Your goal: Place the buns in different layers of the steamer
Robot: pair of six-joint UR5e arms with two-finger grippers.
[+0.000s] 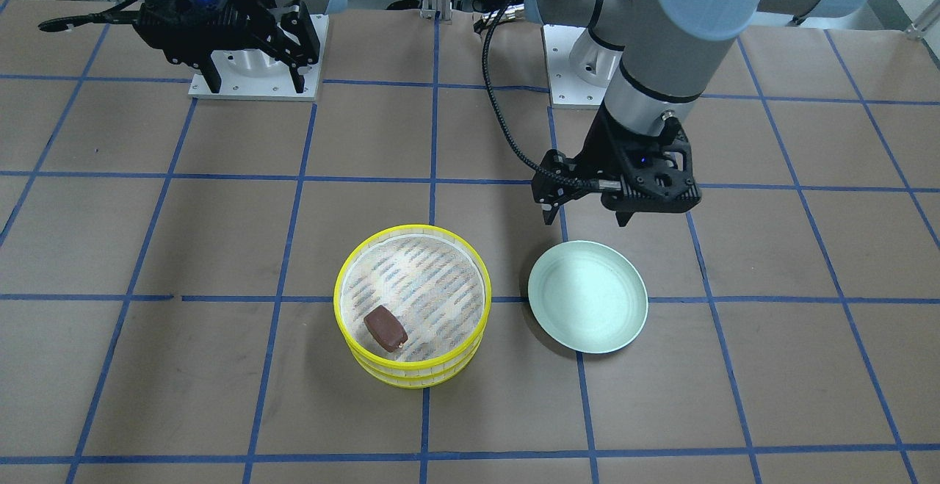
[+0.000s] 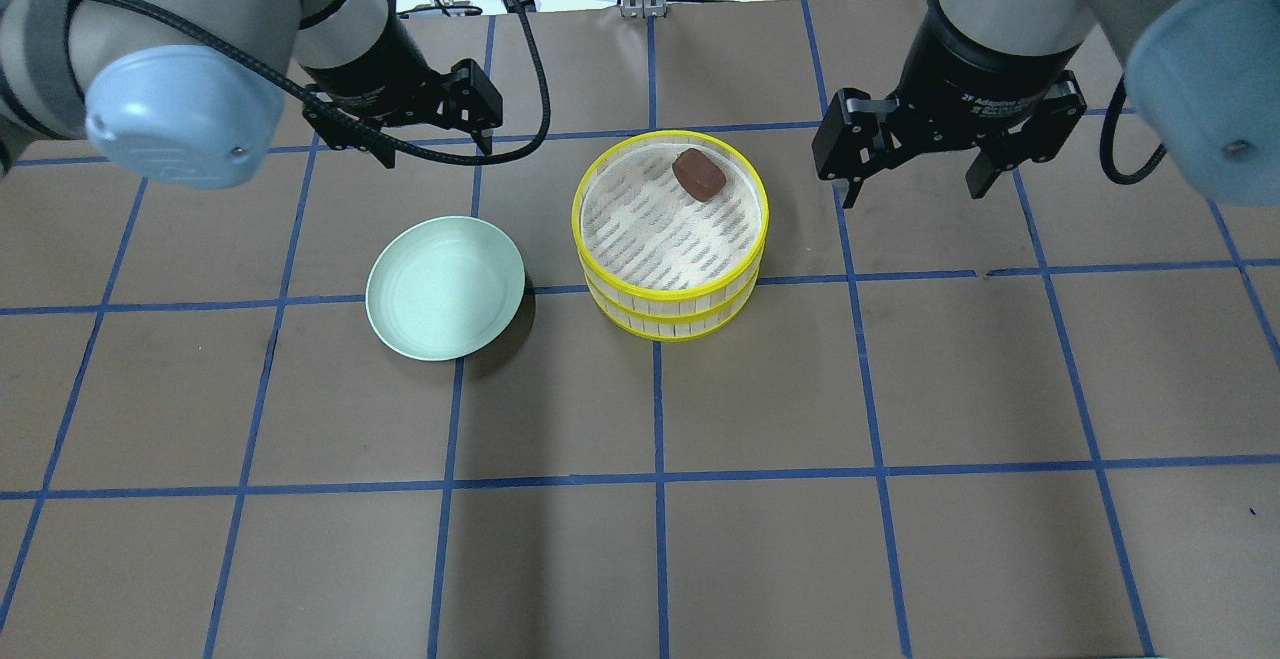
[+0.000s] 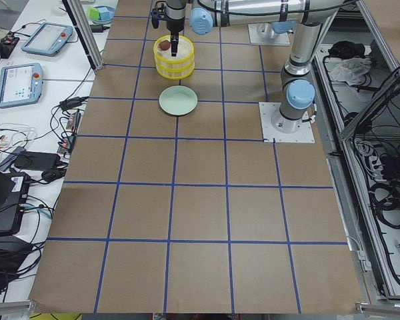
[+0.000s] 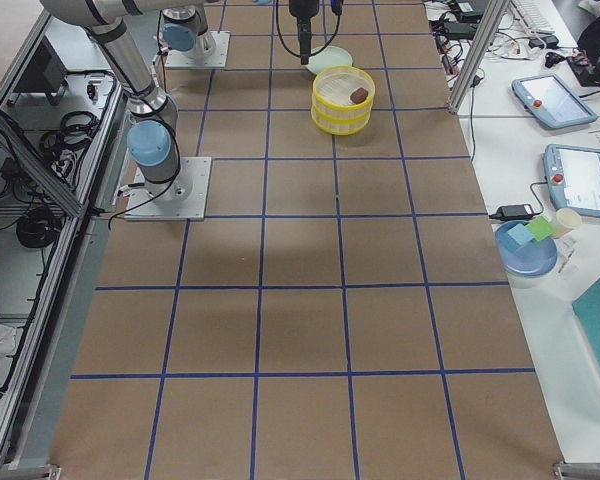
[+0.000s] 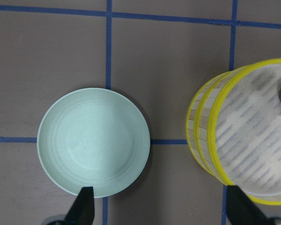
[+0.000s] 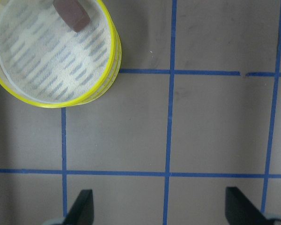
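Two round yellow-rimmed steamer trays (image 2: 670, 307) stand stacked on the tabletop (image 2: 800, 389), with the dark reddish-brown bun (image 2: 698, 174) lying in the upper one. No cream-white bun shows; it probably hides in the lower tray, so the task looks done. The left claw (image 2: 437, 152) near the pale green plate (image 2: 445, 287) and the right claw (image 2: 913, 194) beside the stack both gape apart, well clear of the bun.
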